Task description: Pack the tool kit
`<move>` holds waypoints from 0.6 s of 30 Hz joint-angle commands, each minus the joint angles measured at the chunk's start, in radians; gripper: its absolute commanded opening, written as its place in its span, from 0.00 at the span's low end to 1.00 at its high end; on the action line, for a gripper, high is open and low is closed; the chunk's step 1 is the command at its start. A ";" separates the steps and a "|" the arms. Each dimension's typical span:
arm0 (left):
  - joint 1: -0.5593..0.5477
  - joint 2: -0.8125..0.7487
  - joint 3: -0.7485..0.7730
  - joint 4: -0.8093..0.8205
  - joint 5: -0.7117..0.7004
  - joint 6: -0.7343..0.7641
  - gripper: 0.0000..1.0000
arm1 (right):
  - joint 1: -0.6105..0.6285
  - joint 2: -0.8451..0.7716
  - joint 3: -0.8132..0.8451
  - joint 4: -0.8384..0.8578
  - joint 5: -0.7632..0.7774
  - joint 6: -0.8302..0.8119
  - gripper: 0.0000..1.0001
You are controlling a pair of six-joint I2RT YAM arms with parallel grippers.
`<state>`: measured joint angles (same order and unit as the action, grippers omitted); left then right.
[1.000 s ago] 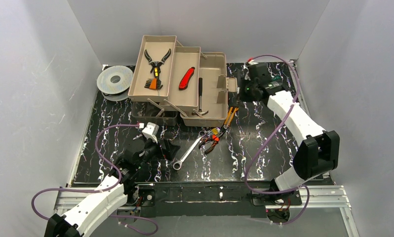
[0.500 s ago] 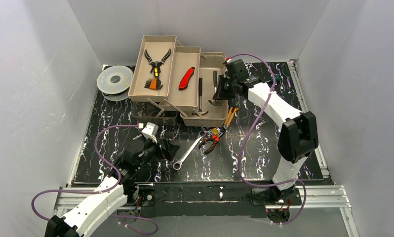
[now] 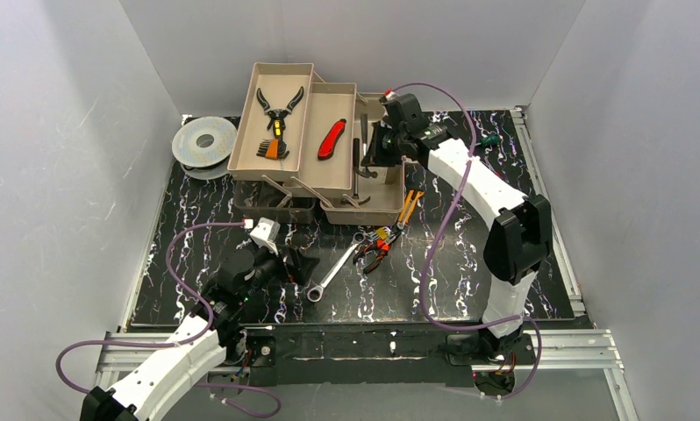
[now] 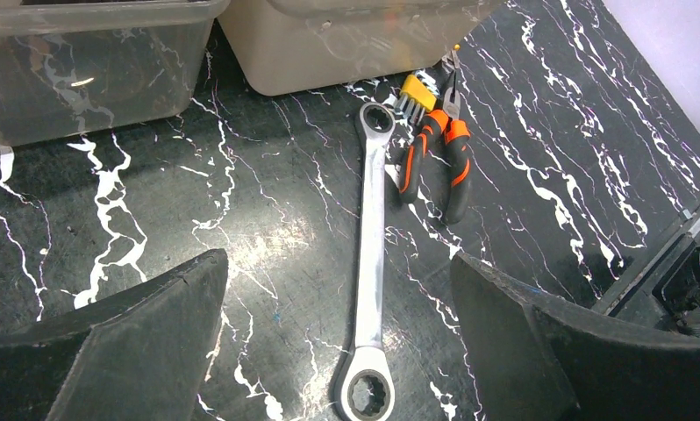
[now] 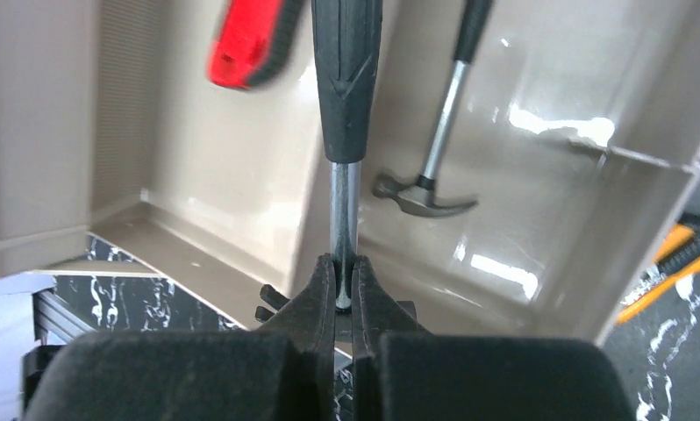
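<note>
The tan toolbox (image 3: 383, 195) is sitting open at the 12 o'clock side of the table (image 3: 469, 263), its fold-out trays (image 3: 250, 151) stepping away toward 10 o'clock. The right gripper (image 5: 345, 294) is hanging over the box's deep main compartment, clenched on the bare steel shank of a black-handled tool (image 5: 346, 79). The tool's working end is showing just past the fingers, so I can tell it is a claw hammer.

In the wrist view the tool's long axis is running straight from the pincer toward 12 o'clock. The other hammer (image 5: 434, 167) is lying on the compartment floor at 1 o'clock from the pincer, its handle pointing nearly the same way. The set-down is probably turning on this: the tool is already lining up alongside the hammer, so lowering it should need little twist.

The wrench (image 4: 370, 263) is lying on the table outside the box, running 12 to 6 between the wide-spread, empty jaws of the left gripper (image 4: 338, 281), the nearer arm for it. The orange pliers (image 4: 434, 162) are lying just beside the wrench at 1 o'clock. The red knife (image 3: 332, 138) is resting in the middle tray.
</note>
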<state>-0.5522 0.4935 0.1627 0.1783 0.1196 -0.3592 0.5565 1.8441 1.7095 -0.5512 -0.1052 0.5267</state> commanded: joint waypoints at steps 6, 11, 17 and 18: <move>-0.003 0.021 0.017 -0.009 -0.008 0.008 0.98 | 0.094 0.117 0.327 -0.024 -0.013 0.017 0.01; -0.003 0.019 0.015 -0.009 -0.012 0.008 0.98 | 0.119 0.200 0.400 -0.050 -0.019 0.030 0.01; -0.003 0.029 0.017 -0.003 -0.010 0.008 0.98 | 0.120 0.205 0.375 -0.031 -0.012 0.050 0.41; -0.003 0.031 0.017 -0.002 -0.010 0.008 0.98 | 0.120 0.199 0.367 -0.028 -0.009 0.051 0.50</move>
<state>-0.5522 0.5167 0.1627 0.1751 0.1184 -0.3592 0.6825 2.0763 2.0658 -0.6034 -0.1149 0.5643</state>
